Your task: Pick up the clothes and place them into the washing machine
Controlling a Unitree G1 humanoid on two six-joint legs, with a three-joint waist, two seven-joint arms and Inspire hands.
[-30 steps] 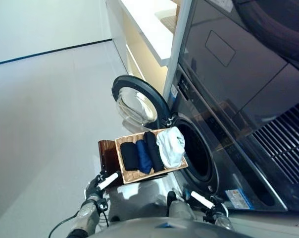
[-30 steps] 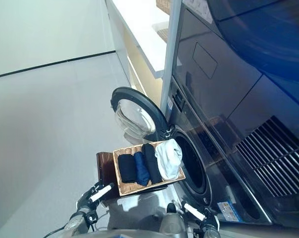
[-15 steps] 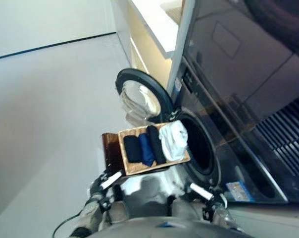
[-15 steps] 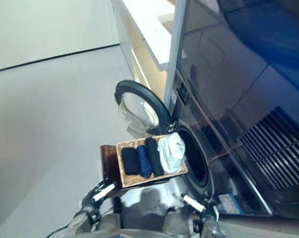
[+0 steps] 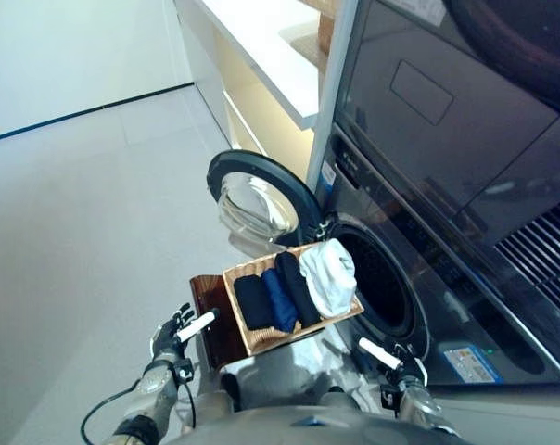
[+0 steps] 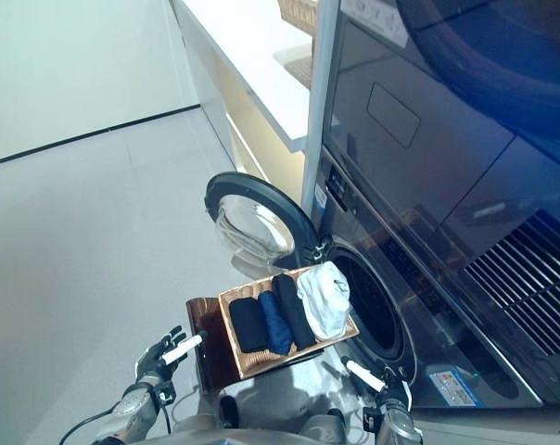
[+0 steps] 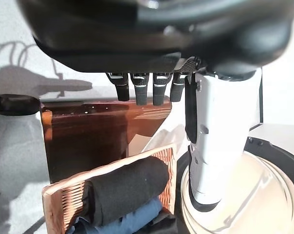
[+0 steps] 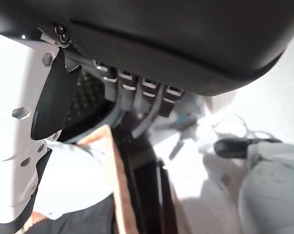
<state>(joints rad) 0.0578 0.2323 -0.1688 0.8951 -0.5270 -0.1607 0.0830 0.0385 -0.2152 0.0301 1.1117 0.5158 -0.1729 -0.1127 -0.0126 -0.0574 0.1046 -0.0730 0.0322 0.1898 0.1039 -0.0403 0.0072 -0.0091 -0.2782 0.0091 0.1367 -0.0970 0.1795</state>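
Pale, smooth floor (image 5: 85, 213) fills the left of your view, meeting a white wall along a thin dark line. Low on that side your left hand (image 5: 173, 332) hangs above the floor, its fingers loosely spread and holding nothing, the white-covered thumb pointing toward a glossy reddish-brown wooden stand (image 5: 215, 320).

On that stand sits a rectangular woven basket (image 5: 252, 338) of tan wicker, and the clothes are all in it: a rolled black piece (image 5: 252, 301), a rolled blue piece (image 5: 281, 299), another black roll (image 5: 299, 287) and a crumpled white cloth (image 5: 328, 275) at the end nearest the drum. In the left wrist view you see the black roll's soft knit texture against the basket's weave.

Just behind the basket the washing machine's round door (image 5: 260, 199) stands swung open, a dark ring around a domed clear window. A white shelf (image 5: 261, 46) runs above it. To the right is the dark, glossy washing machine (image 5: 428, 232), its circular drum opening (image 5: 382, 283) just beside the white cloth. Small stickers show by the door hinge and low on the front panel, but you cannot read their print.

Your right hand (image 5: 396, 357) is low at the right, below the drum opening, fingers relaxed and grasping nothing.
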